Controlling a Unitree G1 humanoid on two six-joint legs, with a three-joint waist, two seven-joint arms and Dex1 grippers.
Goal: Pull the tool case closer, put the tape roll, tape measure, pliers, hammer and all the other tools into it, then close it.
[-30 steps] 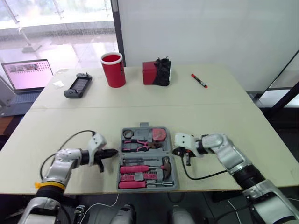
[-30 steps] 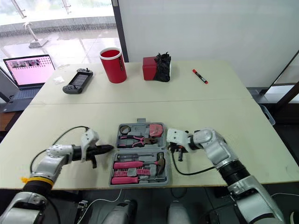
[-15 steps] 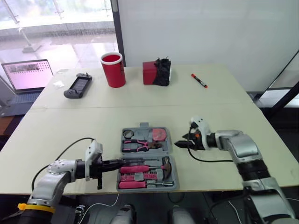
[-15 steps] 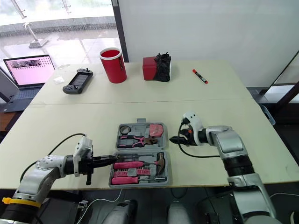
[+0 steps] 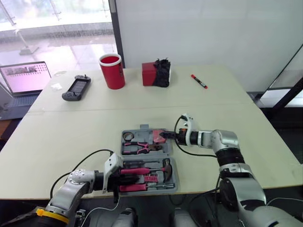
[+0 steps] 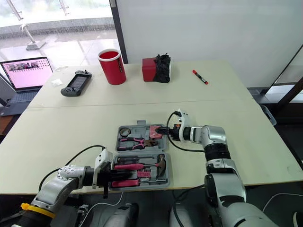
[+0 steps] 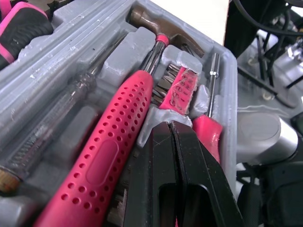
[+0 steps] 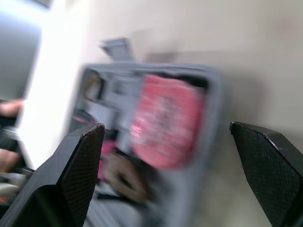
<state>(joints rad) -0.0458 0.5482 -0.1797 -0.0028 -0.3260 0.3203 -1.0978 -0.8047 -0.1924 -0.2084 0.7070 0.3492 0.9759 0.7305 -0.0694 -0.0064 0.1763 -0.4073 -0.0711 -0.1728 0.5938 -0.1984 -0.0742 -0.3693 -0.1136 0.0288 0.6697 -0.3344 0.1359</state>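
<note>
1. The tool case (image 5: 142, 132) lies open and flat at 6 o'clock on the table (image 5: 227, 118), close to the near edge. Its tools sit in their moulded beds.
2. The case is hard grey moulded plastic, stiff rather than springy. Loaded with steel, it is probably heavy for its size. The smooth rim looks likely to slip in a pinch grip, so the far wall or the latch tab at the case's 12 o'clock seems the best place to take hold when folding it shut.
3. In the far half, a small ring-shaped tape roll (image 5: 129, 136) sits at 11 o'clock. The pliers (image 5: 139, 146) have pink sleeved handles, and the rounded pink tape measure (image 8: 165, 120) sits at 1 o'clock.
4. The near half holds the hammer (image 7: 109, 151), which has a steel head and a pink dimpled grip that looks rubbery. Beside it lie a screwdriver (image 7: 57, 137) with a clear glossy handle and a pink ribbed bit strip (image 7: 180, 87).
5. The left gripper (image 7: 171, 127) is at the case's 8 o'clock with its fingers pressed together on nothing. The tips are just beside the hammer's grip, but I cannot tell whether they touch it.
6. The right gripper (image 5: 164, 136) is at the case's 1 o'clock with its fingers spread wide and empty, pointing at the tape measure corner.
</note>
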